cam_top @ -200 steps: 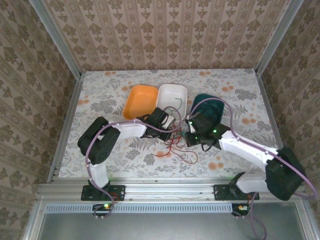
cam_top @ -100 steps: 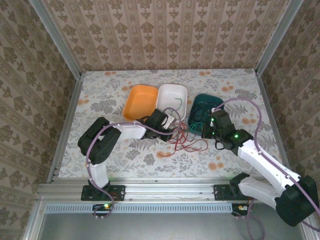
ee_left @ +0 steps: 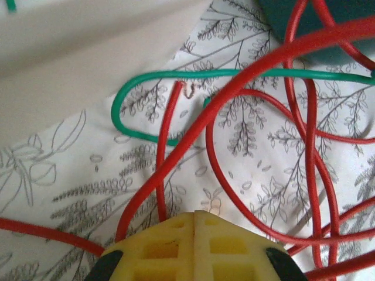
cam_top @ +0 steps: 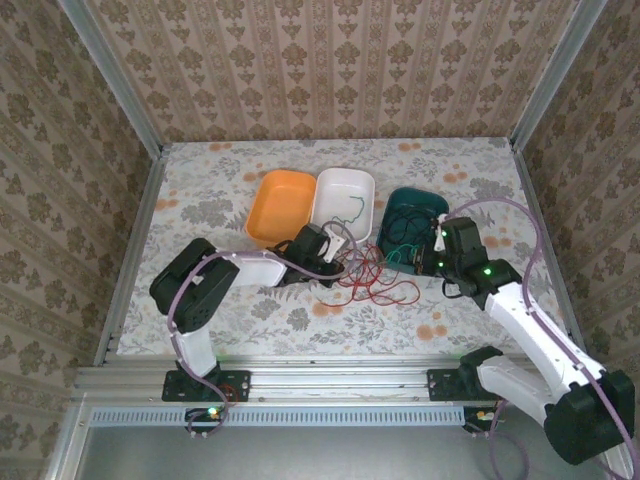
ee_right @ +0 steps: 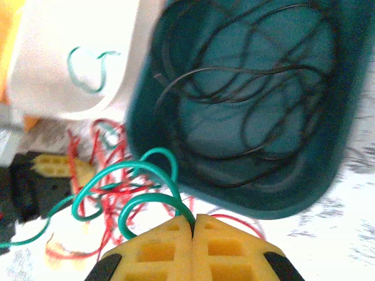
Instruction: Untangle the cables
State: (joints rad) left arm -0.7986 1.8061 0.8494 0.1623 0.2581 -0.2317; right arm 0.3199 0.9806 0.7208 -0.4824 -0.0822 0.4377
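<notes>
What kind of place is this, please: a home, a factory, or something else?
Probably a small robot test booth, not a home: aluminium posts hold wallpapered panels around a floral table, and two robot arms are bolted to a rail at its near edge.

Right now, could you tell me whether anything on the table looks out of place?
Yes: the green cable pinched in the shut right gripper is threaded among the red cables, which lie in a tangled heap on the table beside the teal tray.
</notes>
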